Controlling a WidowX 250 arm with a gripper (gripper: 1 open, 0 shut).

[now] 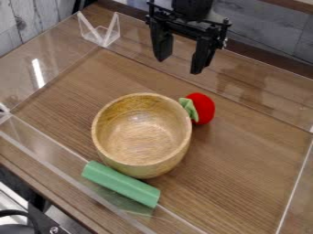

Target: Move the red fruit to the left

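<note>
The red fruit is small, round and bright red with a light green leaf piece on its left side. It rests on the wooden table just right of the wooden bowl, touching or nearly touching the rim. My gripper hangs high over the back of the table, above and a little left of the fruit. Its two dark fingers stand well apart, open, with nothing between them.
A long green block lies in front of the bowl near the front edge. Clear plastic walls border the table on all sides. A clear triangular stand sits at the back left.
</note>
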